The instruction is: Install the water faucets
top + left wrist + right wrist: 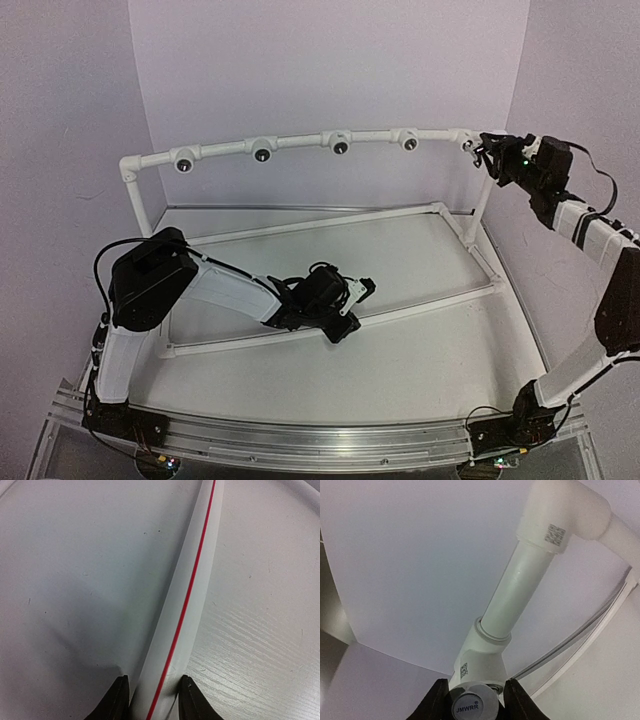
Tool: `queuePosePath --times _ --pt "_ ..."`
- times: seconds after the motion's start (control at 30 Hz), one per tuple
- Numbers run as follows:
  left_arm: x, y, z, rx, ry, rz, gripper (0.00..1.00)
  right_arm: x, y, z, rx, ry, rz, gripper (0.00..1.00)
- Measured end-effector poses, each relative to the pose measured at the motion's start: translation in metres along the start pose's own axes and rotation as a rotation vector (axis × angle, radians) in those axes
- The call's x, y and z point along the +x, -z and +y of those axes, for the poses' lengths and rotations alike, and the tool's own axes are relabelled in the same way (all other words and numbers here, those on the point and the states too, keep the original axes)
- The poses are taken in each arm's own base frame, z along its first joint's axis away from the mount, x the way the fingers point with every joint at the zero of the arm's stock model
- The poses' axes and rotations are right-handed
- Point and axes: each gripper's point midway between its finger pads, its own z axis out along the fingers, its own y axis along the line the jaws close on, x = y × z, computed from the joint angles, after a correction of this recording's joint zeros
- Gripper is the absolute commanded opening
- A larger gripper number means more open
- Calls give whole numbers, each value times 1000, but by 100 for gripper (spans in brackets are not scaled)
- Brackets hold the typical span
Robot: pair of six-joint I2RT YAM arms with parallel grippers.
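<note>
One water faucet (474, 705), a silver tap with a round cap marked JMWRR, sits between the fingers of my right gripper (475, 681), which is shut on it. The faucet's far end meets the white tee fitting (482, 655) at the right end of the pipe frame's top rail (300, 143). In the top view, the right gripper (482, 150) is up at that right corner. My left gripper (358, 296) is low over the table, shut on the frame's front base pipe (195, 580), white with a red stripe, both fingertips against its sides.
Several round white fittings with dark holes (262, 152) line the top rail to the left of the right gripper. A white elbow (570, 510) caps the corner above the tee. The frame's base pipes (300, 228) lie on the white table. Purple walls close in on three sides.
</note>
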Motion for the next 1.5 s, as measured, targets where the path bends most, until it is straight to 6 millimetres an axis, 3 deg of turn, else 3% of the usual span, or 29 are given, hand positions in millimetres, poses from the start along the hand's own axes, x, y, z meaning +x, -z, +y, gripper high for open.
queuePosePath --times 0.07,0.1,0.17,0.2,0.27,0.33,0.43,0.53,0.63,0.67,0.73,0.77,0.83,0.97,1.0,1.07,1.2,1.4,1.5 --pt "0 0 0 0 0 0 0 0 -2 -4 -38 -127 13 0" --pt "0 0 0 0 0 0 0 0 -2 -5 -45 -149 15 16" --pt "0 0 0 0 0 0 0 1 -6 -10 -89 -278 32 33" --pt "0 0 0 1 0 0 0 1 -6 -10 -99 -301 36 55" --pt "0 0 0 1 0 0 0 0 -10 -12 -135 -370 47 79" --pt "0 0 0 0 0 0 0 3 -14 -44 -58 -407 49 97" --pt "0 1 0 0 0 -4 0 16 -14 -111 130 -415 53 98" --pt "-1 2 4 -3 5 -18 0 15 -1 -137 246 -292 45 98" --pt "-1 3 4 6 16 -20 0 0 24 -117 284 -85 -1 98" --pt "-1 3 5 11 24 -20 0 -16 42 -89 279 52 -53 98" --pt "-1 4 5 16 30 -20 0 -29 54 -63 267 169 -97 98" --pt "-1 4 5 21 35 -20 0 -50 73 -23 252 361 -172 98" --pt "-1 4 5 23 37 -20 0 -63 90 17 233 584 -222 98" --pt "-1 4 5 29 39 -20 0 -57 100 59 195 984 -154 95" --pt "-1 4 5 29 39 -20 0 -56 100 60 192 1009 -139 89" --pt "-1 4 5 31 38 -19 0 -49 88 63 180 1111 -63 87" --pt "-1 4 5 33 38 -20 0 -24 55 41 176 1169 113 83" --pt "-1 4 5 35 39 -19 0 23 22 2 141 1045 318 77" --pt "-1 4 5 35 39 -19 0 31 17 0 134 938 325 64"
